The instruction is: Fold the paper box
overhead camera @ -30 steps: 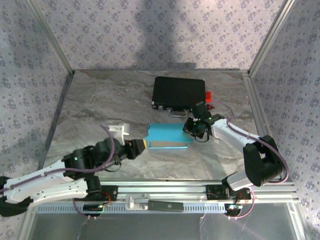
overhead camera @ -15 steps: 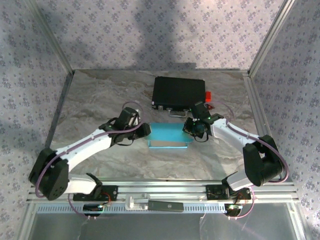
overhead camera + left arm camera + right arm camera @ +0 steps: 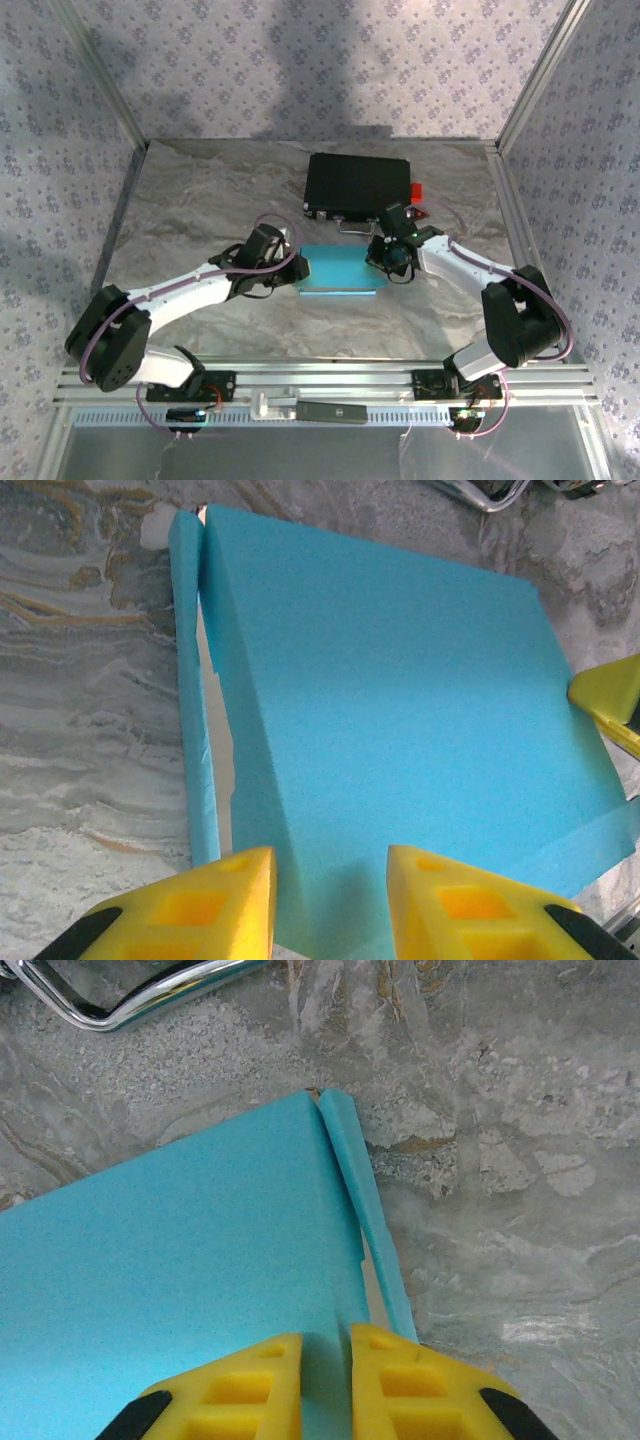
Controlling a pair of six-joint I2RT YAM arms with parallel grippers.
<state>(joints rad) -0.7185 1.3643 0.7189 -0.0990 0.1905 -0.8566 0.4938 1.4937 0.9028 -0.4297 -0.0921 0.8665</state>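
Aluminium rail (image 3: pixel 330 376) crosses the bottom of the overhead view, and we see both arm bases bolted to it, partly tangled in cable. From there the arms bend inward over the grey marbled tabletop (image 3: pixel 190 200) and meet at the paper box (image 3: pixel 340 272), which lies cyan side up in the middle of the frame, long side across. The left claw (image 3: pixel 293 270) is at the box's left end and the right claw (image 3: pixel 382 262) at its right end. From above, the wrists cover both sets of fingertips.

In the left wrist view the yellow fingers (image 3: pixel 240 885) come up from the bottom edge, cut off below, and stand partly apart with the box's near edge between them. We cannot tell whether the pads press the cardboard. Left of the main panel a narrow cyan flap stands slightly away, with a sliver of white showing in the gap. At the right edge of that frame a yellow fingertip of the other claw touches the box's far end.

In the right wrist view the fingers are almost together, pinching a thin cyan edge of the box beside a narrow side strip. The contact itself is hidden between the pads.

Beyond the box sits a black case (image 3: pixel 358 183), with a chrome handle (image 3: pixel 352 228) on its near side. A small red thing (image 3: pixel 417 192) at the case's right end is too small to identify. Patterned walls (image 3: pixel 300 70) close off the back.
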